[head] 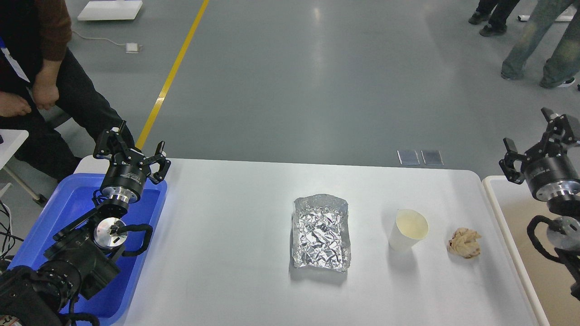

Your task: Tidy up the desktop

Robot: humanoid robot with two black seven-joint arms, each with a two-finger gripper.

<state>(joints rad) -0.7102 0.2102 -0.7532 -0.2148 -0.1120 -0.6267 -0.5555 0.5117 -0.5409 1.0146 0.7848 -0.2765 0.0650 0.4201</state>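
Lying on the desktop (226,235) toward 3 o'clock, the crumpled paper (464,243) sat nearest the right gripper (531,140), fingers spread and empty; left gripper (131,145) likewise, far off at 9.

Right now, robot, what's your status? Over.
Both hands open and empty: left hand above blue tray, right hand above beige bin. Desktop untidied: foil tray, paper cup, crumpled wad. Nothing blocking.
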